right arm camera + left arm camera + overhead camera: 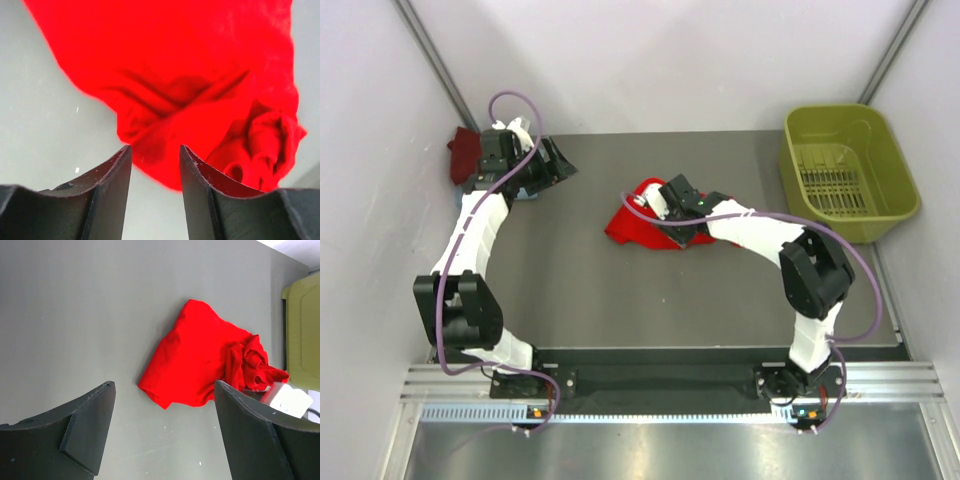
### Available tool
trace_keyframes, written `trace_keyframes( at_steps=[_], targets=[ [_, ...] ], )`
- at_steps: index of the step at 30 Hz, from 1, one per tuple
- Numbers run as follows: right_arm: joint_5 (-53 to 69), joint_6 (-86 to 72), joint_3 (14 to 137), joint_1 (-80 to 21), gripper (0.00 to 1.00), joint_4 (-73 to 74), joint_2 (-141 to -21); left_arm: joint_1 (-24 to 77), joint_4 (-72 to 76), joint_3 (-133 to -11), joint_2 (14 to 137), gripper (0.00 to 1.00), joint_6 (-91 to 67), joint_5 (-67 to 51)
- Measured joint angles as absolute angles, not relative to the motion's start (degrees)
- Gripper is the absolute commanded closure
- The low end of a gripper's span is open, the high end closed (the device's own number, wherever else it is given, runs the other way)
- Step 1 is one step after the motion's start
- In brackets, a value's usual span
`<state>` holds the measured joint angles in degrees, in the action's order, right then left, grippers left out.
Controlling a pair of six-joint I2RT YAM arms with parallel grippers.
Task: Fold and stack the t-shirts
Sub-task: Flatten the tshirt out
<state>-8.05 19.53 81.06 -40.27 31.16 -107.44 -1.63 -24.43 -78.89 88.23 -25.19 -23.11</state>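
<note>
The bright red t-shirt [632, 222] lies crumpled on the grey table near its middle, one part flat and one part bunched. My right gripper [675, 215] hovers over the shirt's right part. In the right wrist view its jaws [154, 149] stand open just above the near edge of the red shirt [175, 65], holding nothing. My left gripper [558, 165] is at the back left, wide open and empty. Its wrist view shows the gripper [165, 386] facing the red shirt [200, 365] from a distance. A maroon shirt [465, 152] lies at the far left behind the left arm.
An olive-green plastic basket [848, 172] stands at the back right and also shows in the left wrist view [302, 335]. Grey walls close in the left, back and right sides. A metal rail runs along the table's near edge [670, 385].
</note>
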Motion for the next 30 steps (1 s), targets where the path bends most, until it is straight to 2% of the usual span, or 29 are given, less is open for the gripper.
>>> trace_keyframes(
  at_steps=[4, 5, 7, 12, 18, 28, 30],
  targets=[
    [-8.6, 19.5, 78.2, -40.9, 0.61, 31.5, -104.8, -1.6, -24.4, -78.8, 88.2, 0.16, -25.5, -23.1],
    [-8.8, 19.5, 77.9, -41.1, 0.67, 31.5, -104.6, -1.6, -24.4, -78.8, 88.2, 0.16, -25.5, -23.2],
    [-8.8, 19.5, 77.6, -41.2, 0.7, 31.4, -104.6, -1.6, -24.4, -78.8, 88.2, 0.16, -25.6, -23.2],
    [-8.9, 19.3, 77.6, -41.3, 0.64, 31.4, -104.7, -1.6, -24.4, -78.8, 88.2, 0.16, -25.6, -23.2],
    [-8.7, 19.3, 78.5, -41.3, 0.69, 31.3, -106.3, -1.6, -24.4, -78.8, 88.2, 0.16, -25.6, -23.1],
    [-8.4, 19.9, 79.3, -41.3, 1.0, 31.4, -107.5, -1.6, -24.4, -78.8, 88.2, 0.16, -25.5, -23.1],
    [-8.9, 20.4, 80.6, -41.3, 1.0, 31.7, -107.5, -1.6, -24.4, -78.6, 88.2, 0.16, -25.3, -23.0]
  ],
)
